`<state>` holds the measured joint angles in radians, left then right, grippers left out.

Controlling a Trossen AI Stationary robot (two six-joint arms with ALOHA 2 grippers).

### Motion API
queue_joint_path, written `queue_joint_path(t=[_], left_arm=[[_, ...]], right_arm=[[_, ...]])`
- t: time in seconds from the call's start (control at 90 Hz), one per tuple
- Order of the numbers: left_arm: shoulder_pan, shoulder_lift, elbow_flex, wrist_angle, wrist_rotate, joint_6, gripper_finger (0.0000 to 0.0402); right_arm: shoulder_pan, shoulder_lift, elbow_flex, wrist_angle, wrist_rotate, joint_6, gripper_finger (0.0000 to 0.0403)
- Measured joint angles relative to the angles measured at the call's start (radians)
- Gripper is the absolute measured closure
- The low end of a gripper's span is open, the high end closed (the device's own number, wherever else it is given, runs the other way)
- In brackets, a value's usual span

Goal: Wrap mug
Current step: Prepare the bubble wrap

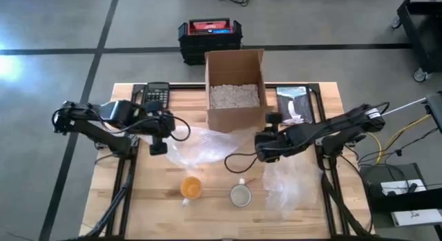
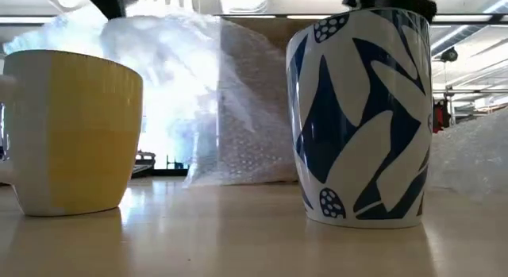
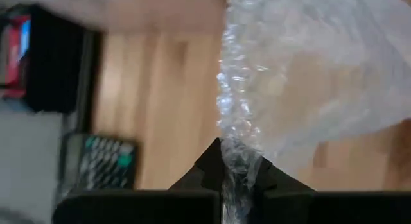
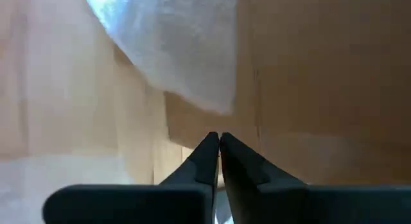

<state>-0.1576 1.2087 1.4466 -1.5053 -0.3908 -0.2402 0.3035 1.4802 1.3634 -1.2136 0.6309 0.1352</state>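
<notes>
Left gripper point(image 3: 234, 161) clamped on bubble wrap point(image 1: 200, 148); right gripper point(image 4: 218, 144) pinched together, empty, beside cardboard box point(image 1: 235, 89). Yellow mug point(image 1: 191, 188), patterned mug point(image 1: 240, 195) stand apart near front edge.

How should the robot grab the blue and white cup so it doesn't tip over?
The blue and white patterned ceramic mug stands upright with its mouth open, near the table's front edge beside the yellow mug. Probably best to come straight down from above and pinch one side of the rim, one finger inside and one outside. Its tall rounded body looks too wide for a side grip.
</notes>
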Motion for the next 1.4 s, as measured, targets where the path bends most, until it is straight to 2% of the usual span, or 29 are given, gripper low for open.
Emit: queue_joint_path(t=[0.189, 0.378, 0.689, 0.811, 0.967, 1.078, 1.167, 1.267, 1.4], left_arm=[[-0.029, 0.004, -0.017, -0.007, -0.009, -0.057, 0.0401], [-0.108, 0.032, -0.117, 0.045, 0.094, -0.146, 0.0401], [-0.274, 0.092, -0.278, 0.363, 0.199, -0.33, 0.0398], [-0.283, 0.097, -0.283, 0.513, 0.31, -0.34, 0.0367], [-0.285, 0.095, -0.234, 0.633, 0.486, -0.344, 0.0292], [-0.287, 0.092, -0.194, 0.605, 0.518, -0.356, 0.0244], [-0.289, 0.092, -0.151, 0.486, 0.521, -0.409, 0.0222], [-0.297, 0.089, -0.103, 0.378, 0.508, -0.473, 0.0216], [-0.332, 0.081, -0.027, 0.358, 0.441, -0.494, 0.0226]], right_arm=[[0.063, 0.007, 0.001, 0.035, -0.001, 0.064, 0.0402], [0.063, 0.02, -0.081, 0.146, -0.037, 0.16, 0.0399], [0.049, 0.023, -0.128, 0.238, -0.035, 0.085, 0.0387], [0.049, 0.023, -0.116, 0.279, -0.037, 0.039, 0.0357], [0.047, 0.023, -0.093, 0.319, -0.086, -0.036, 0.0304], [0.04, 0.023, -0.093, 0.375, -0.146, -0.078, 0.027], [0.022, 0.028, -0.1, 0.423, -0.189, -0.101, 0.0249], [-0.004, 0.041, -0.122, 0.485, -0.22, -0.149, 0.0231], [-0.069, 0.079, -0.144, 0.575, -0.234, -0.215, 0.0223]])
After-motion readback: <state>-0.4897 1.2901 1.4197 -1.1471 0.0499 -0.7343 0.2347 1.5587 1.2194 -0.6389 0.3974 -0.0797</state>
